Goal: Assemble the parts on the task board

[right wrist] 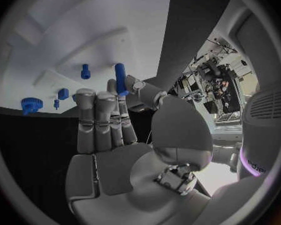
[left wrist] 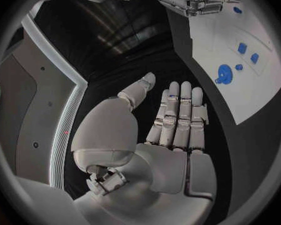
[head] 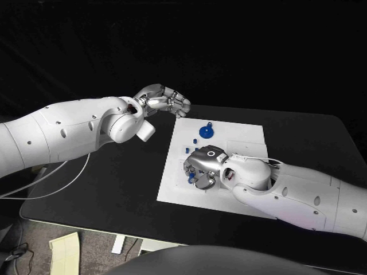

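The white task board lies in the middle of the black table. A blue gear sits near its far edge, and the left wrist view shows that gear with small blue parts beside it. My right hand is low over the board's left part. In the right wrist view, this hand pinches a blue peg between thumb and finger, close above the board. My left hand hovers off the board's far left corner; it holds nothing, fingers partly curled and thumb apart.
More small blue parts and the gear lie on the board beyond my right hand's fingers. Bare black table lies to the left of the board. The table's front edge is near, with loose items on the floor below.
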